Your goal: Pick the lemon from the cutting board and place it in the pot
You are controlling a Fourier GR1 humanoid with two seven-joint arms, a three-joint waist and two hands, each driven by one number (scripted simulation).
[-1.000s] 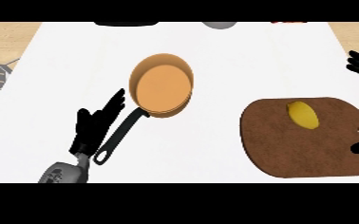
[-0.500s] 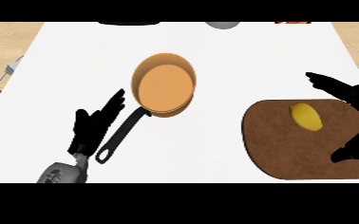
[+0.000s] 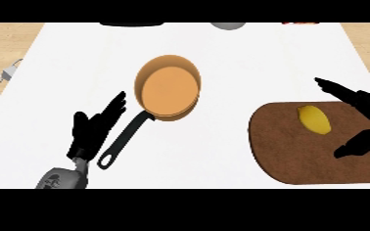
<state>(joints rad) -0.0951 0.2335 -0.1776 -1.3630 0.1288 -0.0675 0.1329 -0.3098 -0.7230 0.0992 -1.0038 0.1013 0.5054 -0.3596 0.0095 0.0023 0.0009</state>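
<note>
Lemon [image 3: 315, 119] lies on the brown cutting board [image 3: 289, 147], between the right hand's [image 3: 352, 98] spread fingers and thumb, not touched. Right hand released, holding nothing. Left hand [image 3: 94, 127] open, fingers straight, just left of the pot's [image 3: 168, 88] black handle [image 3: 124, 138]. No legible writing anywhere in view.

Yellow lemon [image 3: 315, 119] on brown cutting board [image 3: 289, 149]

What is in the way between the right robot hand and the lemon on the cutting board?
Nothing visible. The right robot hand is open beside the lemon, which lies uncovered on the cutting board.
</note>
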